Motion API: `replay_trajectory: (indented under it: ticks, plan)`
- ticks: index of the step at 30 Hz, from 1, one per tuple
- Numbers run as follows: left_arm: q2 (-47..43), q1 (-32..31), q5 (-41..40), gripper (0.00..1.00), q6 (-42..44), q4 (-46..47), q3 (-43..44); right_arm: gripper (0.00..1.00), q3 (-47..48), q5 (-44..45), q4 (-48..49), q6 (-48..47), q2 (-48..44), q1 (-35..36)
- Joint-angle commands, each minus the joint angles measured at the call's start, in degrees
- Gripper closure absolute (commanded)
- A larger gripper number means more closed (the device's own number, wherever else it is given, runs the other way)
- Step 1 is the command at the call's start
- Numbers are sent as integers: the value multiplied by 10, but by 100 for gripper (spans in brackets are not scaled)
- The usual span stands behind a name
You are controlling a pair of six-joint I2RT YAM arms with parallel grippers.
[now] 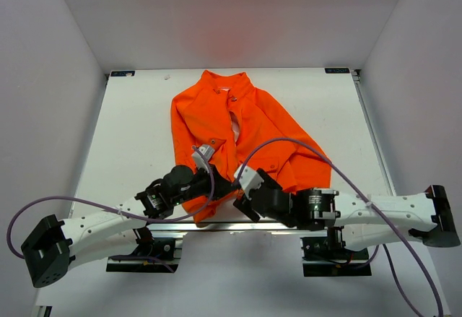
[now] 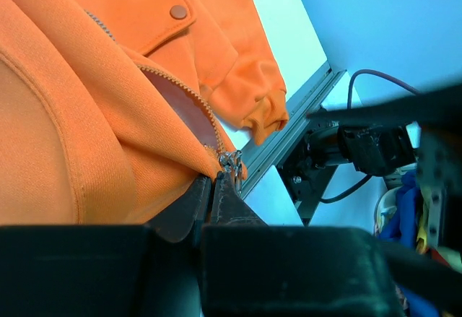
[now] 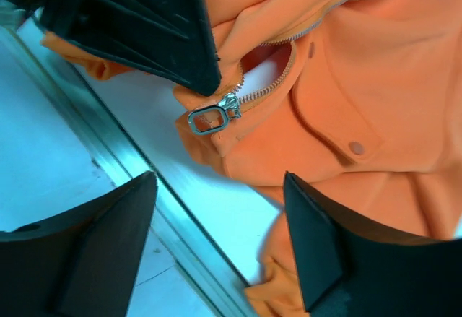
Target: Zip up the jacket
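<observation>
The jacket [image 1: 249,126] lies flat on the table [image 1: 137,129], collar far from the arms. Its hem meets the near-edge rail [image 3: 184,219]. The zipper slider [image 3: 229,105] sits at the hem end, and the teeth beyond it are parted over pink lining.

- **Left gripper** [image 2: 216,182]: clenched on the hem fabric directly beside the slider.
- **Right gripper** [image 3: 216,187]: released, fingers [image 3: 108,252] spread wide and just short of the slider, touching nothing.

White table surface shows either side of the jacket.
</observation>
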Motion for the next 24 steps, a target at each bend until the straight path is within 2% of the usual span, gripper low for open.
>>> replay_trajectory:
  ticks: [1, 6, 8, 20, 23, 24]
  plan:
    - [2, -7, 16, 100, -10, 2, 20, 26, 39, 158, -18, 0, 18, 52]
    - [0, -7, 19, 100, -16, 9, 17, 32, 41, 221, -1, 7, 87, 90]
    - [-3, -7, 21, 100, -17, 9, 15, 37, 46, 224, 12, 7, 108, 90]
    - [-1, -7, 25, 100, -19, 5, 22, 44, 32, 219, 103, -34, 150, 90]
    - [-1, -7, 23, 100, -18, 0, 24, 53, 27, 223, 131, -51, 151, 89]
    - [-1, -7, 22, 100, -18, -2, 26, 61, 28, 224, 134, -55, 151, 89]
